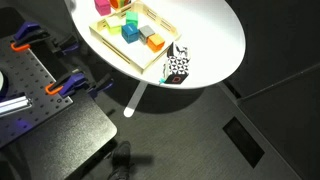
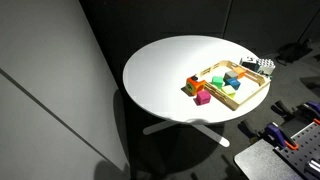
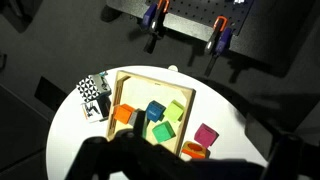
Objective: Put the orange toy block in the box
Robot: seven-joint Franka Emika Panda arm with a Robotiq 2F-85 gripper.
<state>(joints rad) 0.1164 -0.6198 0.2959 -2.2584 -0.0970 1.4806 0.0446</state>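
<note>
The orange toy block (image 3: 194, 151) lies on the white round table, just outside the box's near rim and next to a pink block (image 3: 206, 136). It also shows in an exterior view (image 2: 190, 89). The box (image 3: 186, 96) is a shallow pale-wood tray; it shows in both exterior views (image 1: 108, 45) (image 2: 247, 97). It holds a square orange cube (image 3: 123, 114) and blue, green and grey blocks. My gripper (image 3: 190, 168) is a dark blur at the bottom of the wrist view, high above the table, open and empty. It is out of sight in both exterior views.
A black-and-white patterned object (image 3: 94, 95) sits at the table edge beside the box, also in an exterior view (image 1: 177, 66). Orange clamps (image 3: 155, 15) and a perforated metal plate (image 1: 30, 90) stand off the table. The floor is dark.
</note>
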